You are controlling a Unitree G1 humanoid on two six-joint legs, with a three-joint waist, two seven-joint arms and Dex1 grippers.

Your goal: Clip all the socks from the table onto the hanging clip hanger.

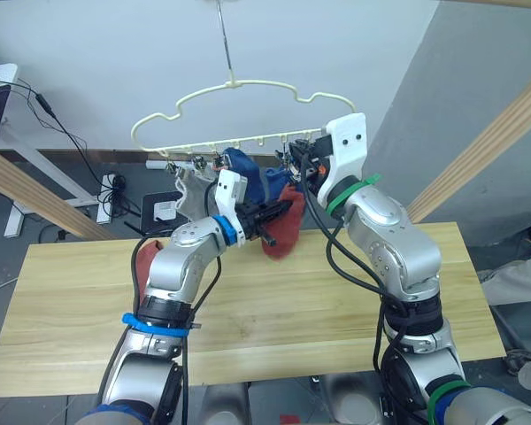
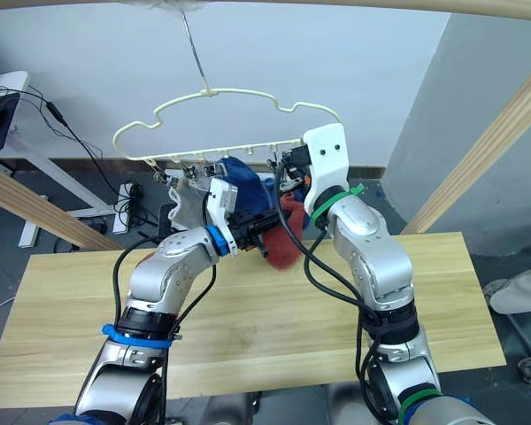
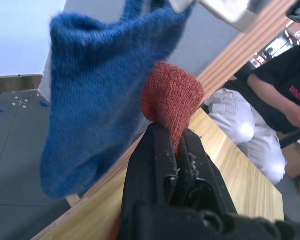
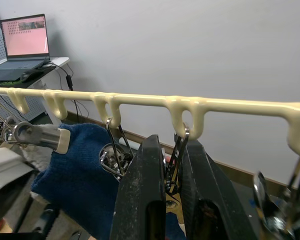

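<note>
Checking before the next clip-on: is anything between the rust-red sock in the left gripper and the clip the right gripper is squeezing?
Nothing visible blocks it. The left gripper holds the rust-red sock just below the clip pinched by the right gripper. A blue sock hangs on the neighbouring clip, beside the path, not across it.

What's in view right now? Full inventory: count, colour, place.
hanger: 1, pale yellow, hanging above the table's far edge
clips: a row, metal, under the hanger bar
blue sock: 1, hanging from the hanger
grey sock: 1, hanging at the hanger's left end
red socks: 2; one in the left end effector, one on the table behind the left arm
table: 1, pale wood
laptop: 1, on a side desk
person: 1, black shirt, beside the table
left end effector: shut on red sock
right end effector: pinching a clip
</note>
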